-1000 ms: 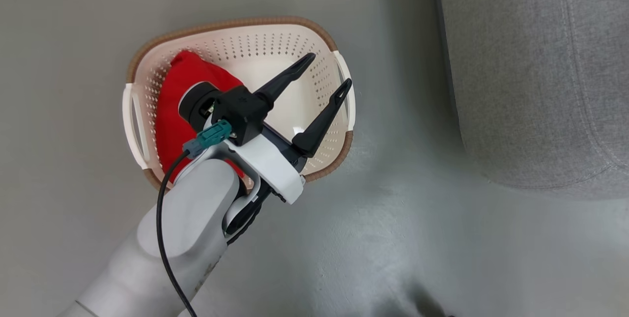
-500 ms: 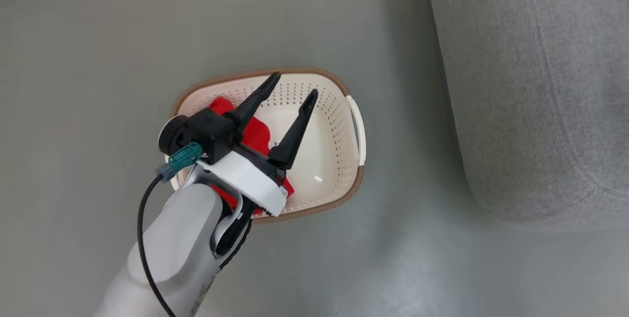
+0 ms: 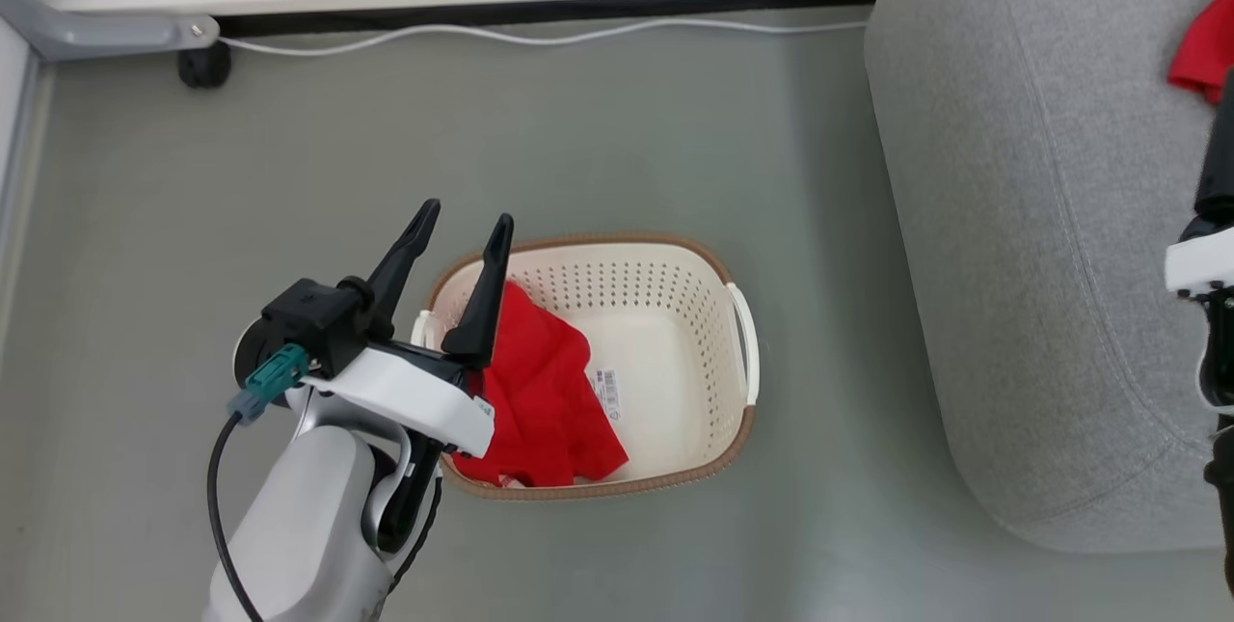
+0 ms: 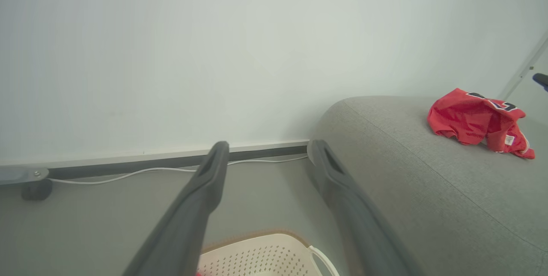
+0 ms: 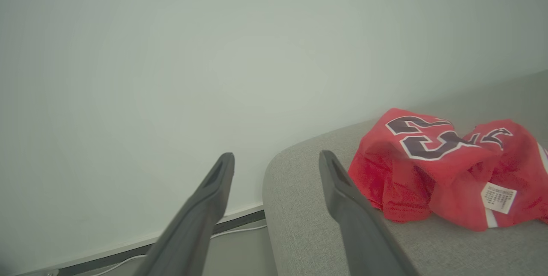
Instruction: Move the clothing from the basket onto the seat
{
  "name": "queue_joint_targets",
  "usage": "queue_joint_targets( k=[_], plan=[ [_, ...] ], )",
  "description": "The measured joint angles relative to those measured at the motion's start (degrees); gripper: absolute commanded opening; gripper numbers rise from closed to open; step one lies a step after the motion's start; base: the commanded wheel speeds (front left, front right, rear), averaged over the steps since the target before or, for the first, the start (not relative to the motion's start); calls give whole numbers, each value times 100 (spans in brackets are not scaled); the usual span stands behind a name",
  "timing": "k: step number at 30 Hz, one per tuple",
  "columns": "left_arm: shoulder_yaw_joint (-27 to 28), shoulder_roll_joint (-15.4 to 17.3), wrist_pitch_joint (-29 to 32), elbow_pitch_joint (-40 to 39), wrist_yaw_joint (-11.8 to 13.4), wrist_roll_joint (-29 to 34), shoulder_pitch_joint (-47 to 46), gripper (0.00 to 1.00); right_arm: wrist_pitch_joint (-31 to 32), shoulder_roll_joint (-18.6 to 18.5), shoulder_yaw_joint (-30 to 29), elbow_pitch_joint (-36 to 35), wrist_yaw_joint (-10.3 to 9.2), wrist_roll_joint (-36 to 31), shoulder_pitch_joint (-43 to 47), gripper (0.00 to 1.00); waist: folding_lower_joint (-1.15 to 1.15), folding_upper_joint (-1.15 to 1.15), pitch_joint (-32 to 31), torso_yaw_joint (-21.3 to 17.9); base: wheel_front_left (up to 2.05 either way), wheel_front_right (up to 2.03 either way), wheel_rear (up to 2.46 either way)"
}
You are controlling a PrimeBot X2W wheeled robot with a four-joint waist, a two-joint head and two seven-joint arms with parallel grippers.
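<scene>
The plain red soft garment [image 3: 540, 410] lay crumpled in the left half of the cream-white perforated plastic basket [image 3: 675, 280]; its near-left part was hidden behind the left arm's white wrist housing; a barcode sticker [image 3: 607, 389] on the basket's bottom showed just beside the cloth, its print too small to read. The red jersey with white trim and dark white-edged numbers [image 5: 445, 169] lay bunched on the large grey fabric seat [image 3: 1012, 217]; in the head view only a red corner of it showed, cut off by the right edge; its white label carried text too fine to make out. The basket stood on the grey-green floor [image 3: 627, 130], near the seat but apart from it.

The left fingers [image 3: 482, 304] were spread wide and held nothing; they hung above the basket's left end and pointed toward the wall; one crossed the red garment in the head view, and I could not tell contact from that angle. The right fingers [image 5: 201, 212] also stood wide and empty, just beside the jersey over the seat's edge; in the head view that arm was cropped by the frame.

A white cable [image 3: 530, 36] ran along the dark skirting; a dark castor [image 3: 202, 67] sat at the far left.
</scene>
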Motion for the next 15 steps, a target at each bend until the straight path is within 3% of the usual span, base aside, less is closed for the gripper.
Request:
queue_joint_targets(
  k=[15],
  plan=[
    [1181, -237, 1, 149, 0, 510, 626, 100, 0, 119, 1011, -586, 0, -348, 706, 100, 0, 0, -836, 309, 0, 0, 0]
  ],
)
